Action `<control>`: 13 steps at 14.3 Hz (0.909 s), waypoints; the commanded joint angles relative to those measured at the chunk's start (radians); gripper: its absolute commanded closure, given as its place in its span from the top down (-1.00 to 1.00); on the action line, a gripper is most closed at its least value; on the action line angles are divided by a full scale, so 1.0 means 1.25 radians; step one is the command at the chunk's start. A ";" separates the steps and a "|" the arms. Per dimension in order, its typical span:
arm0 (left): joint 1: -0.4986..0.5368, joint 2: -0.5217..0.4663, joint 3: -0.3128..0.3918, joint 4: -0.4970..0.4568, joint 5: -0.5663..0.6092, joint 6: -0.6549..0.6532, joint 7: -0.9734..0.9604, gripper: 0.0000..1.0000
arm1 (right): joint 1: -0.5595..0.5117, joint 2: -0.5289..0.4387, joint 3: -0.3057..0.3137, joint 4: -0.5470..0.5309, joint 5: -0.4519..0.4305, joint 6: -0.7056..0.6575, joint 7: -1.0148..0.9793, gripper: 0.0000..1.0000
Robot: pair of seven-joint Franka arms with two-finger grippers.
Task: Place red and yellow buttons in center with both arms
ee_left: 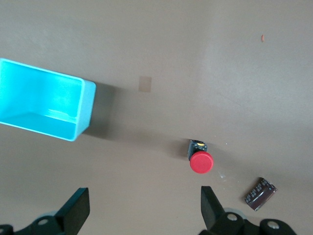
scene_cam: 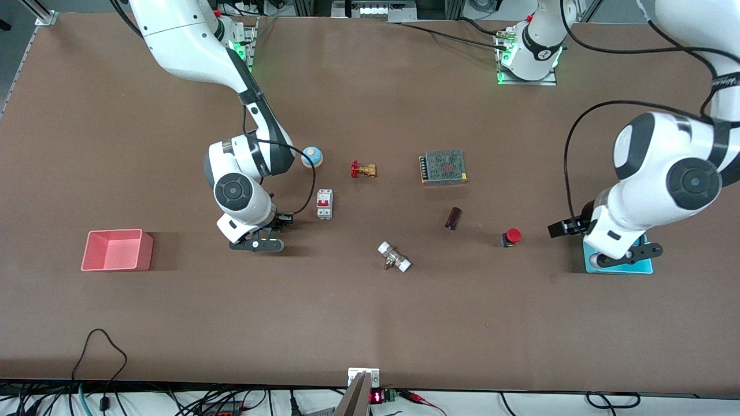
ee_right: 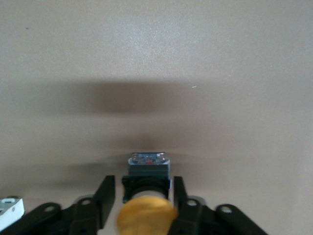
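Table (scene_cam: 370,323): flat matte brown top; its middle stretch holds several small parts.
Left arm (scene_cam: 665,185): reaches from its base down over the cyan bin.
Right arm (scene_cam: 243,173): bends down to the table between the pink bin and the breaker.
Pink bin (scene_cam: 115,250): toward the right arm's end of the table.
Cyan bin (scene_cam: 618,263): toward the left arm's end, mostly hidden under the left arm in the front view (its open inside shows in the left wrist view (ee_left: 44,105)).
Power supply (scene_cam: 443,167): grey mesh box, farther from the front camera than the capacitor.
Left gripper (ee_left: 145,211): jaws spread wide, holding nothing, over bare table beside the cyan bin.
Right gripper (ee_right: 145,203): its 2 fingers are on either side of the yellow button's black body, touching or very nearly so.
Breaker (scene_cam: 324,204): white with red switches, beside the right gripper.
White-ended fitting (scene_cam: 394,256): nearest the front camera of the middle parts.
Blue bell (scene_cam: 312,156): beside the right arm.
Valve (scene_cam: 363,170): brass, red handwheel.
Capacitor (scene_cam: 453,218): dark cylinder, lying near the red button.
Red button (scene_cam: 511,237): on the table between the capacitor and the cyan bin, apart from both.
Yellow button (ee_right: 146,208): between the right gripper's fingers, cap toward the wrist camera (blurred).
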 commanded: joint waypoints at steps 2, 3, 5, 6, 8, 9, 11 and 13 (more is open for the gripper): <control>0.044 -0.074 -0.006 -0.017 0.011 -0.032 0.098 1.00 | 0.001 -0.063 -0.008 -0.007 0.012 -0.024 -0.002 1.00; 0.048 -0.088 -0.006 -0.016 0.004 -0.051 0.124 1.00 | 0.001 -0.082 -0.011 -0.004 0.011 -0.040 -0.004 1.00; 0.048 -0.113 -0.008 -0.016 0.003 -0.065 0.143 1.00 | -0.010 -0.123 -0.013 0.013 0.011 -0.093 -0.004 1.00; 0.045 -0.125 -0.009 -0.016 0.003 -0.082 0.151 1.00 | -0.019 -0.142 -0.013 0.024 0.011 -0.122 -0.005 1.00; 0.008 -0.158 0.024 -0.016 -0.020 -0.116 0.194 1.00 | -0.028 -0.185 -0.014 0.046 0.009 -0.179 -0.014 1.00; -0.031 -0.177 0.081 -0.017 -0.029 -0.131 0.208 1.00 | -0.034 -0.204 -0.014 0.056 0.008 -0.206 -0.015 1.00; -0.106 -0.217 0.193 -0.017 -0.074 -0.162 0.255 1.00 | -0.057 -0.236 -0.014 0.085 0.009 -0.270 -0.016 1.00; -0.117 -0.254 0.224 -0.025 -0.080 -0.180 0.291 1.00 | -0.068 -0.260 -0.018 0.123 0.009 -0.335 -0.016 1.00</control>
